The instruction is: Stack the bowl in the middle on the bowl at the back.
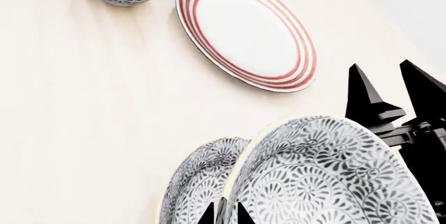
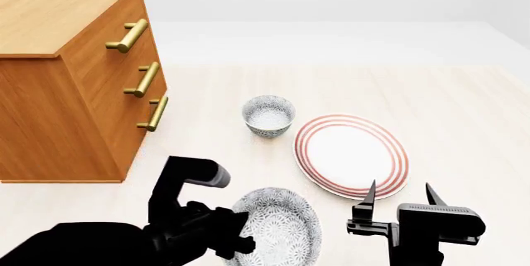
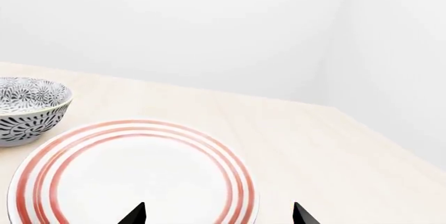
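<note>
Left gripper (image 1: 224, 214) fingers pinch the rim of the bowl in the middle (image 1: 327, 177), tilted, by the tabletop (image 2: 463, 111) front edge, the bowl (image 1: 202, 177) at the back just beneath. Right gripper (image 2: 401, 191) spread, empty. Risks, I judge: the rim pinch slips, or I clip the bowl at the back (image 2: 269, 115), just beneath. Drawer chest (image 2: 66, 86) crowds the left edge; room right.

In the head view the left claw (image 2: 240, 232) hides the near left side of the bowl in the middle (image 2: 277, 226), whose near rim the picture's lower edge cuts off, so the grip cannot be judged.
</note>
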{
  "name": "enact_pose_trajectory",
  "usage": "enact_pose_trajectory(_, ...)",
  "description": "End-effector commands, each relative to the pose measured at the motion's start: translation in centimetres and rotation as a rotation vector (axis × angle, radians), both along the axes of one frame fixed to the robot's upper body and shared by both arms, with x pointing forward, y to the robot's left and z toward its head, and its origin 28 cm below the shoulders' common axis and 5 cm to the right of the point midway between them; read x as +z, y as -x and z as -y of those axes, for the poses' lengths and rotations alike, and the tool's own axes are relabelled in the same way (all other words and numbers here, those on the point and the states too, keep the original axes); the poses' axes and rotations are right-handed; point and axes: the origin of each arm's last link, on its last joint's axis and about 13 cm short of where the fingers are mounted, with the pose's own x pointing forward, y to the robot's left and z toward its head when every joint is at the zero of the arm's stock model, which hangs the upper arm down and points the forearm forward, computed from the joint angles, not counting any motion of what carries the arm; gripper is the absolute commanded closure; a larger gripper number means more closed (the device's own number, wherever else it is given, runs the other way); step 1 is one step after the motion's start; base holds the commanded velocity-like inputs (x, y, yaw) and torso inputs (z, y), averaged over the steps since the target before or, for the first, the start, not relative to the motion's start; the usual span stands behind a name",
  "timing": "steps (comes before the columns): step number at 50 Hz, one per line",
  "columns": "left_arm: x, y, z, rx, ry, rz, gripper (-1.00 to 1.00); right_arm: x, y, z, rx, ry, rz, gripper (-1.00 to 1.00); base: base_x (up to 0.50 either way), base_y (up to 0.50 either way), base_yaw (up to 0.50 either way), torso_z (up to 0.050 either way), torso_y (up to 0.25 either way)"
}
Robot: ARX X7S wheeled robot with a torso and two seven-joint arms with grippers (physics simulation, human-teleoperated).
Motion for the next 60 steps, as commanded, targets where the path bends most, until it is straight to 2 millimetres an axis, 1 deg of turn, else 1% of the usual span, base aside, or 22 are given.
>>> enact_pose_trajectory(1, -0.6, -0.6, 0.3, 0.010, -0.001, -0.020, 1.00, -0.1, 0.0, 0.0, -0.001, -0.001, -0.002, -1.00, 0.00, 0.00, 0.00, 0.000, 0.000)
enact_pose_trajectory(9, -1.3, -0.7, 0.4, 0.012, -0.010, -0.044, 1.00, -0.2, 0.2, 0.1, -0.002, -0.003, -0.004, -1.00, 0.00, 0.00, 0.00, 0.000, 0.000)
enact_pose_trajectory(32, -1.9, -1.0, 0.6, 0.034, -0.036, -0.060, 1.00, -0.3, 0.0, 0.0, 0.001, -0.004, -0.007, -1.00, 0.00, 0.00, 0.00, 0.000, 0.000)
enact_pose_trajectory(60, -2.7, -1.5, 1.0, 0.022, -0.055, -0.098, 1.00, -0.4, -0.1, 0.0, 0.000, -0.007, -0.010, -1.00, 0.00, 0.00, 0.00, 0.000, 0.000)
